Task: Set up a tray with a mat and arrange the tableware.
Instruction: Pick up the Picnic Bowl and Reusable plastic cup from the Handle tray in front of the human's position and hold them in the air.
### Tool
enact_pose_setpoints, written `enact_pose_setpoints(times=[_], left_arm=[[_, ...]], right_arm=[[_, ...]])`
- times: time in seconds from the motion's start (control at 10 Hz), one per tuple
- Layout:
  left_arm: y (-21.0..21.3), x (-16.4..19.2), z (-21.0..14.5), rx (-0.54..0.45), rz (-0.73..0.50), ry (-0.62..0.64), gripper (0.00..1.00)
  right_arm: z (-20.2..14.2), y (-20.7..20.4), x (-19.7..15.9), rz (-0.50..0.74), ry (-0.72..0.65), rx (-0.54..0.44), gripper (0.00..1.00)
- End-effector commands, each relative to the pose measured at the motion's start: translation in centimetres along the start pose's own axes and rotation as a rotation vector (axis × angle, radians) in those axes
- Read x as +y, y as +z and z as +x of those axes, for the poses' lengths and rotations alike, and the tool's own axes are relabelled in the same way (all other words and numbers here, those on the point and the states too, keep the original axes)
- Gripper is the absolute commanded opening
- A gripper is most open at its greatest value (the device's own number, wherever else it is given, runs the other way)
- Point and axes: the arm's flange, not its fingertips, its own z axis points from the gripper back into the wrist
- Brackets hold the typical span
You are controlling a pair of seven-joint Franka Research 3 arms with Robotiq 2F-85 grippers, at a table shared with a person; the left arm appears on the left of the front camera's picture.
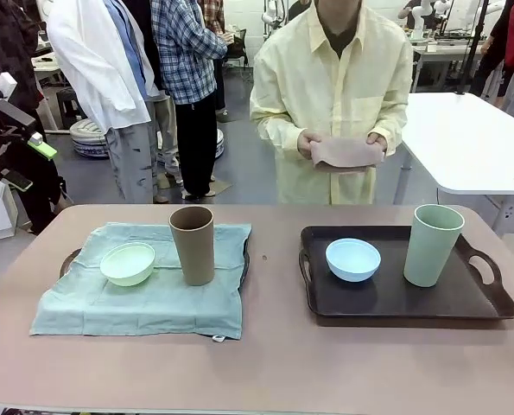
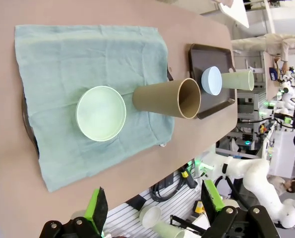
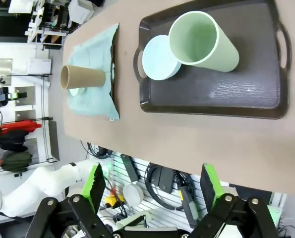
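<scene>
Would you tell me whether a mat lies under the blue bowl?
No, the blue bowl sits directly on the bare surface of the tray.

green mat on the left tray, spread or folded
Spread: the green mat lies flat over the left tray, mint bowl and brown cup standing on it.
</scene>
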Motion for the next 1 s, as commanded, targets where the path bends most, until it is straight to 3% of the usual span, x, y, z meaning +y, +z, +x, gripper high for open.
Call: enact_pose_setpoints(times=[0.0,0.1,0.3,0.5,0.7,0.9], left_arm=[[0.5,0.2,0.4,0.000,-0.061,0.069,1.00],[0.9,0.9,0.0,-0.002,-0.107,0.098,1.00],[1.1,3.8,-0.6,0.000,-0.261,0.213,1.00],[-0.3,6.0,-0.7,0.026,-0.356,0.300,1.00],[-0.8,7.5,-1.2,0.064,-0.385,0.359,1.00],[-0.9,7.5,-1.1,0.029,-0.370,0.358,1.00]], right_arm=[[1.7,1.5,-2.8,0.056,-0.029,0.016,1.00],[2.7,2.9,-5.0,0.154,-0.050,0.094,1.00],[5.6,6.6,-10.6,0.170,-0.105,0.055,1.00],[7.5,8.2,-13.7,0.171,-0.075,0.108,1.00],[8.2,8.4,-15.9,0.248,-0.074,0.114,1.00],[8.1,7.8,-17.1,0.282,-0.058,0.119,1.00]])
